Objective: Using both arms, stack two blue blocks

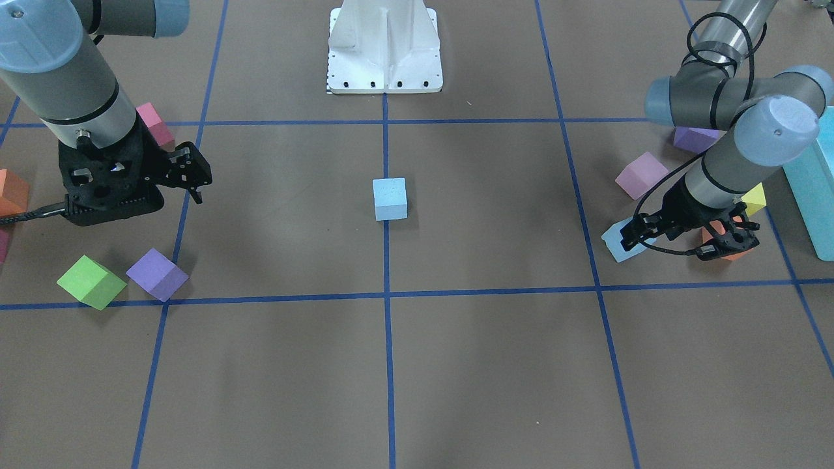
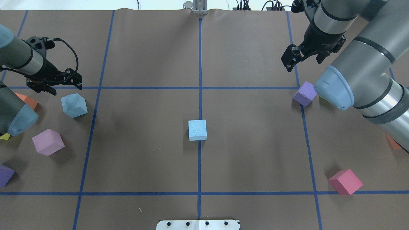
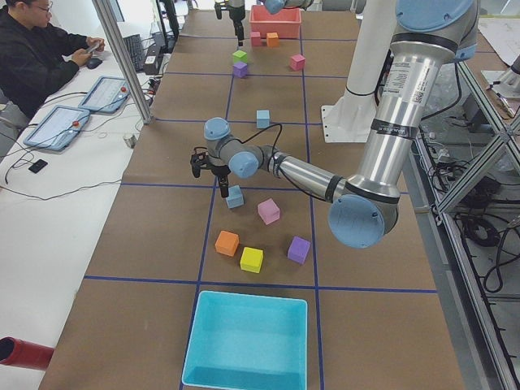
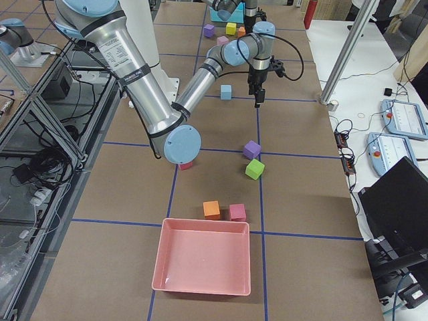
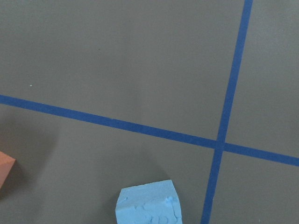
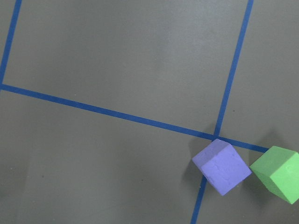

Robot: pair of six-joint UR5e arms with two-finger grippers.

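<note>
One blue block (image 2: 197, 130) sits alone at the table's centre on the blue middle line; it also shows in the front view (image 1: 389, 198). The second blue block (image 2: 74, 105) lies turned at an angle on the robot's left side, and its top shows at the bottom of the left wrist view (image 5: 147, 206). My left gripper (image 2: 62, 88) hovers just beyond this block with its jaws open and empty, and partly hides it in the front view (image 1: 619, 241). My right gripper (image 2: 303, 62) is open and empty above the far right of the table, far from both blocks.
Near the left gripper are an orange cube (image 2: 27, 100), a lilac cube (image 2: 48, 142), a yellow cube (image 1: 754, 198) and a turquoise bin (image 1: 814, 189). On the right side are a purple cube (image 2: 305, 93), a green cube (image 1: 91, 281), a pink cube (image 2: 345, 181) and a red bin (image 4: 204, 264).
</note>
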